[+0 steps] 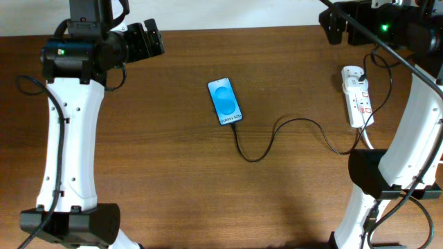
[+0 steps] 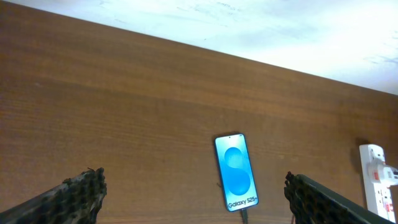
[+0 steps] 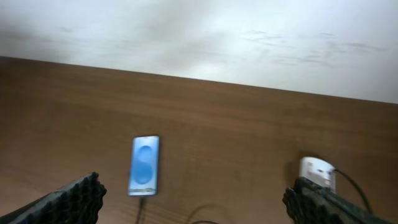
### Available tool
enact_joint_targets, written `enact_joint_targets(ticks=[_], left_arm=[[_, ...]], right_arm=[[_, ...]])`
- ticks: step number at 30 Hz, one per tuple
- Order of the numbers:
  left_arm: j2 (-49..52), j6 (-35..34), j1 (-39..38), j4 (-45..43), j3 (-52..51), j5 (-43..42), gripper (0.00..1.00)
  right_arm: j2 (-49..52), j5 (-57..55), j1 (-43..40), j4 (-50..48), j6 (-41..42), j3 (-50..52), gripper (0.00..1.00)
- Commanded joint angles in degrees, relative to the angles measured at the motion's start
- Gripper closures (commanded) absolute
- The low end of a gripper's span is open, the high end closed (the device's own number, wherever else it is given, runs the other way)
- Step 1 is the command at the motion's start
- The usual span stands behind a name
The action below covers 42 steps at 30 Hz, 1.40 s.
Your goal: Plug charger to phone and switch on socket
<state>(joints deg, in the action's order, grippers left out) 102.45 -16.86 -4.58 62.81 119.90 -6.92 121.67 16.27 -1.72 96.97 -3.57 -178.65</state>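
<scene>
High over table (image 1: 173, 173), fingers (image 2: 81, 193) wide apart

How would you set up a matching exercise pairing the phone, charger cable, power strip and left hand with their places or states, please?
1. blue-screened rectangular smartphone
2. thin black charger cable
3. white elongated power strip
4. left hand

A. curls between two devices
B. open, holding nothing
C. screen up, near the middle of the table
D. beside the right arm

Pairs: 1-C, 2-A, 3-D, 4-B.
</scene>
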Motion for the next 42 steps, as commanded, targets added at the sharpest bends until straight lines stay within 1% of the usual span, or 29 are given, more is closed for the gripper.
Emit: enact_joint_targets(ticks=[1, 7, 12, 16, 18, 24, 32, 36, 37, 42], left_arm=[[-0.26, 0.70, 0.24, -0.07, 0.59, -0.37, 0.01], [-0.26, 0.68, 0.24, -0.07, 0.59, -0.37, 0.01], [-0.26, 0.70, 0.24, -0.07, 0.59, -0.37, 0.01], [-0.26, 0.70, 0.24, -0.07, 0.59, -0.37, 0.01], [-0.26, 0.68, 0.24, -0.07, 0.59, -0.37, 0.01], [-0.26, 0.68, 0.24, -0.07, 0.59, -0.37, 0.01], [-0.26, 0.68, 0.24, -0.07, 0.59, -0.37, 0.01], [-0.26, 0.70, 0.24, -0.07, 0.59, -0.37, 0.01], [-0.26, 0.68, 0.24, -0.07, 0.59, -0.37, 0.01], [-0.26, 0.70, 0.24, -0.07, 0.59, -0.37, 0.01]], right_arm=[[-0.79, -5.42, 0.24, -0.59, -0.55, 1.46, 0.02], [-1.88, -5.40, 1.05, -7.98, -0.55, 7.34, 0.02], [-5.81, -5.66, 2.14, -18.34, -0.74, 17.42, 0.02], [-13.07, -5.66, 2.14, -30.21, -0.90, 31.10, 0.02], [-16.76, -5.62, 2.12, -34.77, -2.78, 37.18, 0.02], [-27.63, -5.62, 1.97, -43.04, -8.13, 52.06, 0.02], [-40.70, -6.49, 1.97, -56.65, -8.26, 70.86, 0.02], [-48.24, -6.47, 1.97, -64.89, -8.24, 82.14, 0.02], [-52.59, -6.45, 1.97, -69.85, -8.22, 88.59, 0.02], [-65.70, -6.43, 1.97, -85.57, -8.20, 108.00, 0.02]])
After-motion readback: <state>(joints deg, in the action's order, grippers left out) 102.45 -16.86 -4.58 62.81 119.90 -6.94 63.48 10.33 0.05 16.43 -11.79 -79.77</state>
